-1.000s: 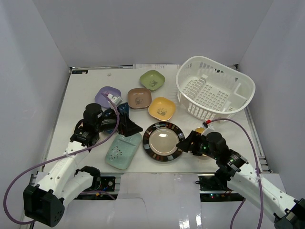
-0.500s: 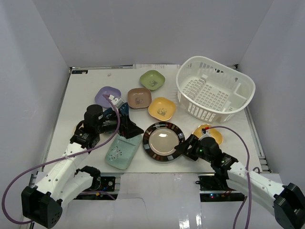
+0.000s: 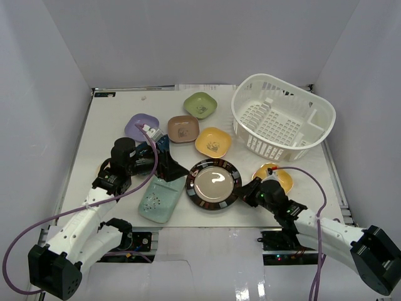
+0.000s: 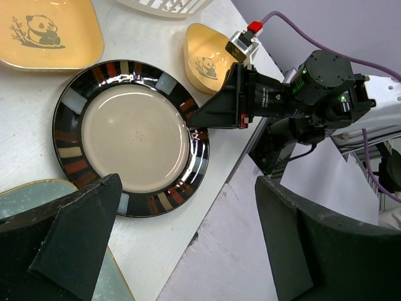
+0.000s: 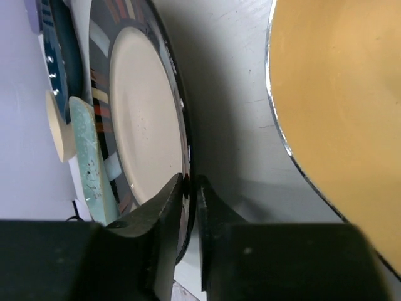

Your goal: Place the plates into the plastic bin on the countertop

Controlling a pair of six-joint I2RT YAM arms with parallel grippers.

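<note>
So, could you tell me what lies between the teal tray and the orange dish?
The striped round plate, its rim pinched by the right tool; top view.

white arm links [image 3: 81, 229], black wedge fingers [image 4: 75, 232], purple cables [image 4: 276, 12], red plug [image 4: 254, 26]

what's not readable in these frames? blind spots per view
Top view: blue item under the left gripper, mostly covered; unidentifiable.
Top view: orange dish, partly under the right gripper; right wrist view cuts it at the edge.
Left wrist view: teal tray, behind the near finger and cut by the corner.
Right wrist view: round plate rim between the fingertips; whether it is off the countertop is hidden.
</note>
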